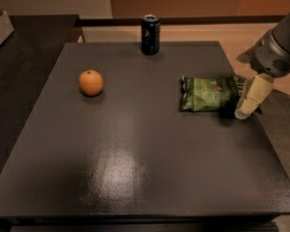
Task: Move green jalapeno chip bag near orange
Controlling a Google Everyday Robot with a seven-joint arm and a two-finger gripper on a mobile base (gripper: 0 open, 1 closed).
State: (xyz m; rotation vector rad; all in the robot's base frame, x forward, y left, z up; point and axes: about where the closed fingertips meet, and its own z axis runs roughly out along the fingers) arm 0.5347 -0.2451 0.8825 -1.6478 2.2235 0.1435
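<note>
Green jalapeno chip bag (208,94) lies flat right of centre, its right end at the end effector (243,111) by the frame's right edge. Whether that is open or gripping, I cannot tell. The whole carry seems left: the orange (91,82) sits well apart, upper left. Only dark surface (135,168) lies between them, and the dark blue soda can (150,34) stands clear at the top.

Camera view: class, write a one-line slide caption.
Gripper at right end of crinkly green foil chip bag; round orange fruit lies apart to its left.
</note>
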